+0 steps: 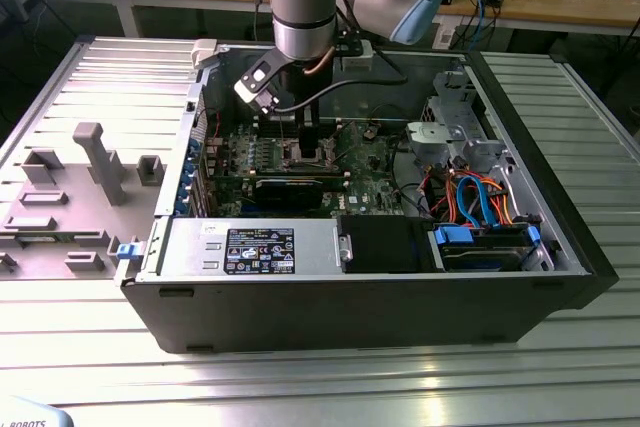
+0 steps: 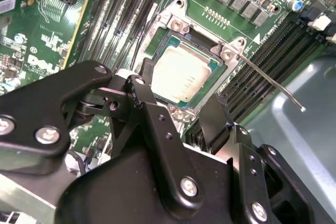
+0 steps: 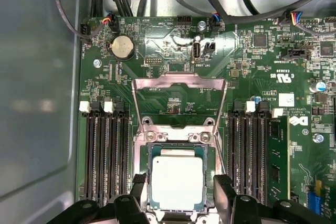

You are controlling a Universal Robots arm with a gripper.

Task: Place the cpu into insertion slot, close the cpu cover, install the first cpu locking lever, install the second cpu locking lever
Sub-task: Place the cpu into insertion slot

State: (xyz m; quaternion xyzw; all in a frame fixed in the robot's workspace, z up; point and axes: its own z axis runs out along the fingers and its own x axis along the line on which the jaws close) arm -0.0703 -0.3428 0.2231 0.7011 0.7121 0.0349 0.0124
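Cpu point(image 3: 177, 181) lies flat in the insertion slot point(image 3: 176, 136), its pale metal top facing up, directly between the black fingers point(image 3: 137, 183) of the gripper point(image 3: 180, 186). The jaws stand wide, one finger on each side of the chip with a gap showing on both sides, so nothing is held. By the look of it the cpu is light, stiff and thin, with a smooth lid that would slip under a loose pinch. Its underside and the socket contacts are likely delicate, so opposite edges are the place to take hold, kept level. Just beyond the socket the cpu cover point(image 3: 179, 81) lies folded back and open, a thin frame that probably flexes. In the second wrist view a wire locking lever point(image 2: 273, 85) juts free beside the socket. Memory slots point(image 3: 105, 150) flank both sides. In the exterior view the gripper point(image 1: 308, 152) hangs at upper centre over the motherboard point(image 1: 375, 172) inside the computer case point(image 1: 560, 257). Orange and blue cables point(image 1: 480, 197) sit right of centre, and a grey fixture tray point(image 1: 90, 162) lies at the left edge.
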